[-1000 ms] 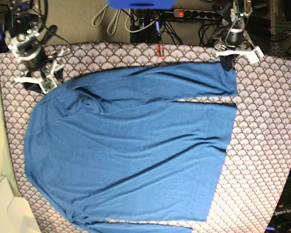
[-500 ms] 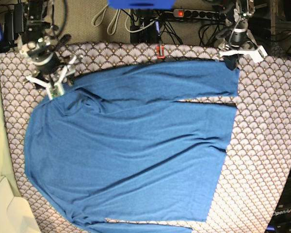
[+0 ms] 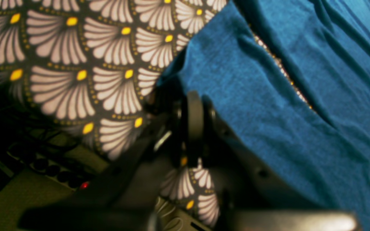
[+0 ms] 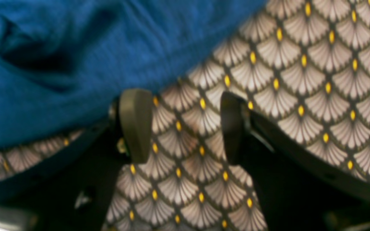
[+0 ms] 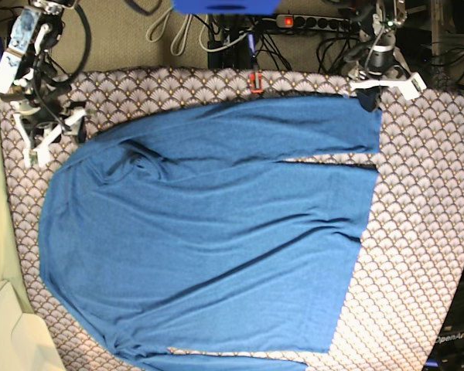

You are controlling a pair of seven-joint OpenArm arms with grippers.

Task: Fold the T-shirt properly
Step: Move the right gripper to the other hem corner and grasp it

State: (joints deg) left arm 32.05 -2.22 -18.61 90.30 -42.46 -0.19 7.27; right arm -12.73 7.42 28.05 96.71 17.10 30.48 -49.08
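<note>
T-shirt [image 5: 209, 232] lies spread flat on the desk, over the scallop-patterned cloth [image 5: 425, 232]. Left end effector [image 3: 193, 128], at the far right corner, is pinched together on the T-shirt's sleeve edge. Right end effector [image 4: 181, 125], far left just beside the shirt's edge, has its fingers apart over bare cloth, gripping nothing.

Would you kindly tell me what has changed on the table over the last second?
The right gripper, fingers open and empty, swung in to the shirt's corner, then backed off toward the cloth's outer edge. The left gripper stayed shut on the shirt's sleeve end; the shirt lies as before.
</note>
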